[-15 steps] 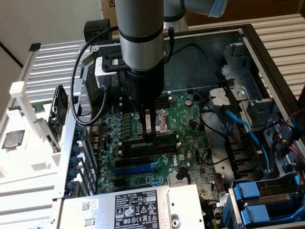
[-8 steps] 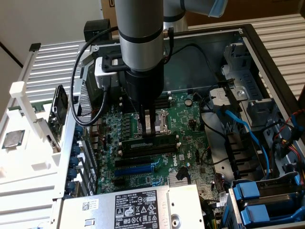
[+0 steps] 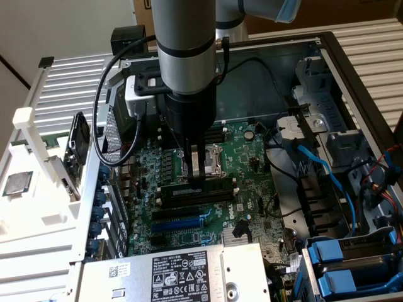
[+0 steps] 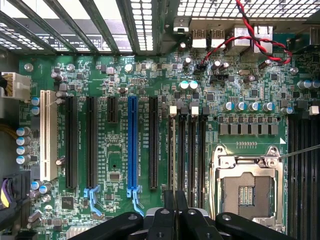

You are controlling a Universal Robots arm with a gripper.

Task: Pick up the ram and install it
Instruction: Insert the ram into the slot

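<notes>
The ram (image 3: 217, 191) is a long dark stick standing on edge in a memory slot of the green motherboard (image 3: 252, 189), with white latches at both ends. My gripper (image 3: 198, 180) comes straight down on its middle, fingers (image 3: 192, 167) shut on its top edge. In the wrist view the gripper (image 4: 175, 196) is shut. The ram (image 4: 173, 150) runs away from the fingertips as a thin dark strip in line with the slot that has a white latch. Whether it is fully seated cannot be told.
The open processor socket (image 4: 247, 187) lies beside the memory slots. Black and blue expansion slots (image 4: 132, 142) lie on the other side. The case walls, a power supply box (image 3: 170, 274), blue cables (image 3: 321, 170) and blue drive caddies (image 3: 343, 264) ring the board. A loose processor chip (image 3: 16, 184) lies outside the case.
</notes>
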